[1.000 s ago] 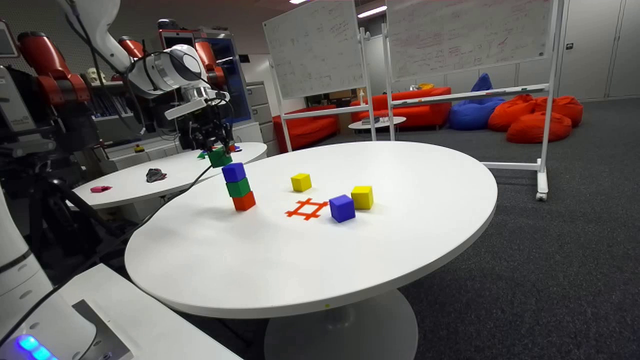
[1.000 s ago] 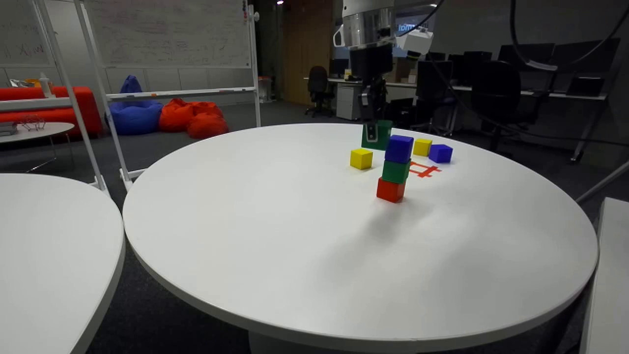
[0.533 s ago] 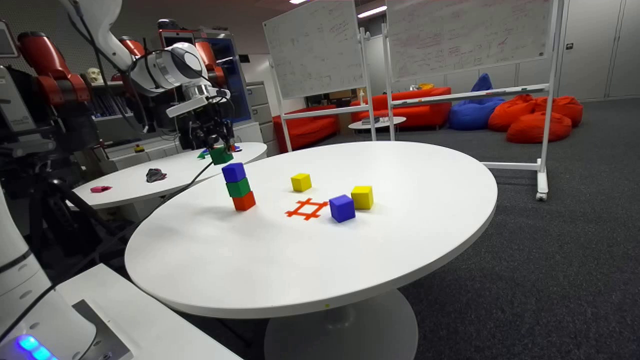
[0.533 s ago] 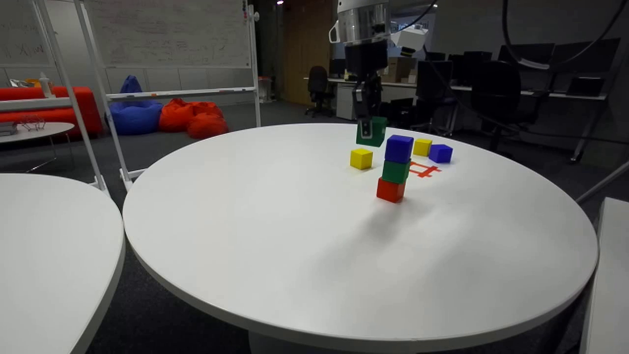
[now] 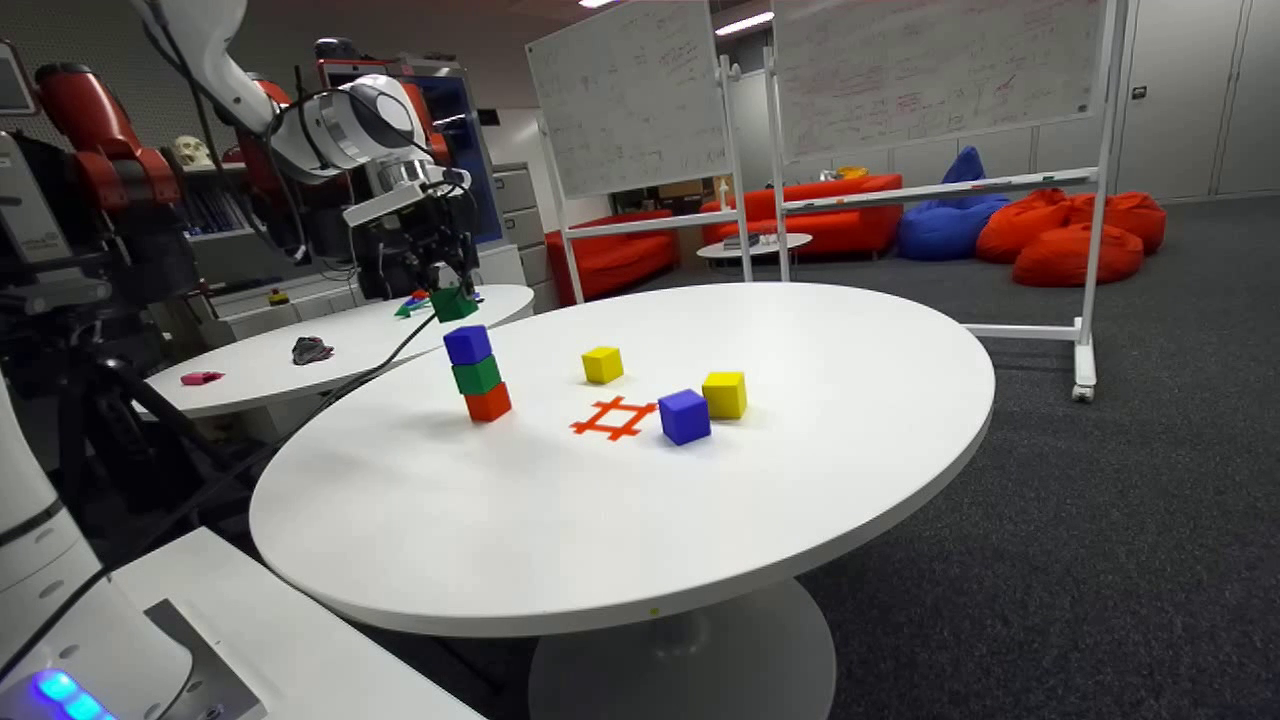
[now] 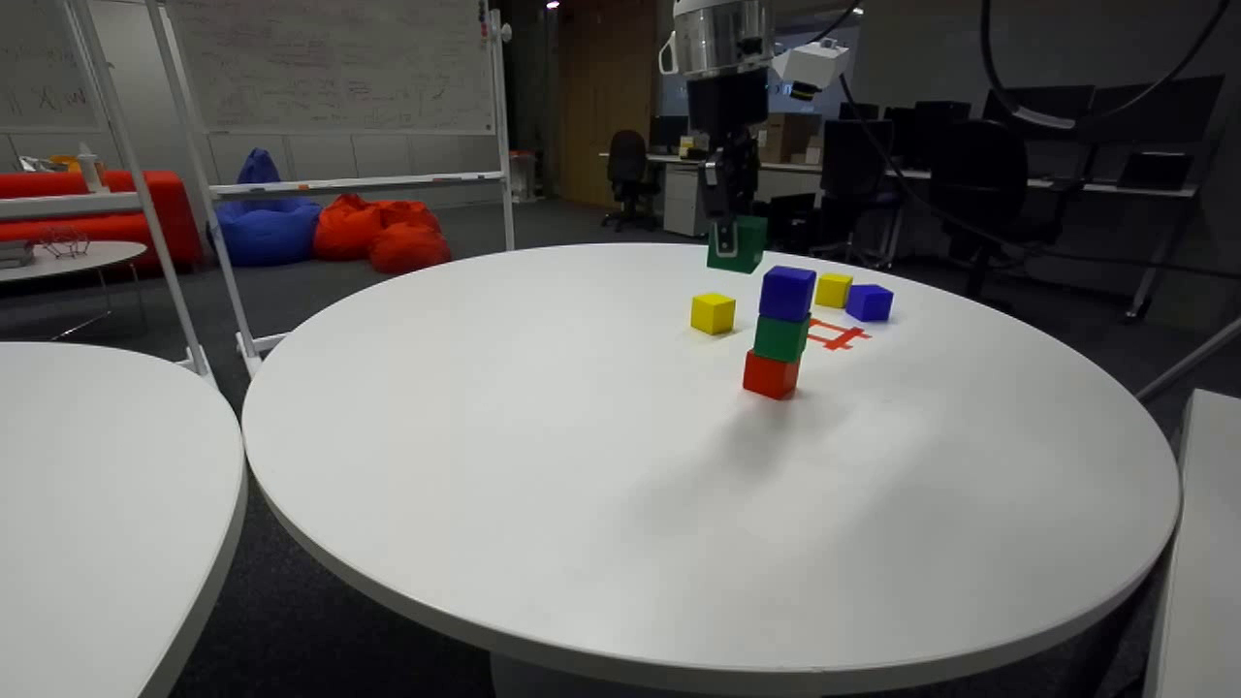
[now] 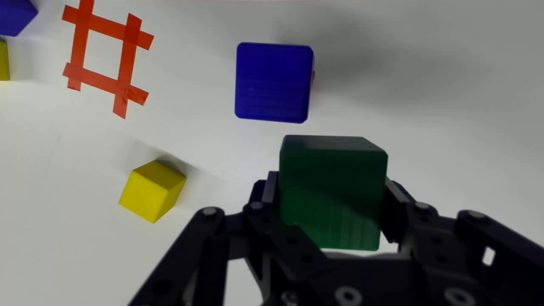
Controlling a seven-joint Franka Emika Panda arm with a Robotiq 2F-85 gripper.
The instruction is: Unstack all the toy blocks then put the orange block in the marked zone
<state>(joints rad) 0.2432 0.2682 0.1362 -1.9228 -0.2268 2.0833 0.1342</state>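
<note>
My gripper (image 7: 332, 195) is shut on a green block (image 7: 327, 178), its pads against two opposite sides. In both exterior views this block hangs in the air, a little above and beyond the stack. That stack holds a blue block (image 6: 786, 294) on top, another green block (image 6: 780, 338) in the middle and the orange block (image 6: 771, 374) at the bottom, on the table. From the wrist, the top blue block hides nearly all beneath it. The marked zone (image 7: 102, 81), crossed red-orange tape, has nothing on it. Loose on the table are two yellow blocks (image 5: 602, 365) and a blue block (image 5: 685, 417).
The loose blue block and a yellow block (image 5: 724, 395) stand close together beside the marked zone. The round white table (image 6: 543, 465) carries all the resting blocks. A second white table (image 6: 107, 485) adjoins it. Whiteboards on stands (image 5: 640, 110) rise behind.
My gripper has risen slightly with the green block, drifting a little to one side, away from the stack top. The stack and the loose blocks have stayed put.
</note>
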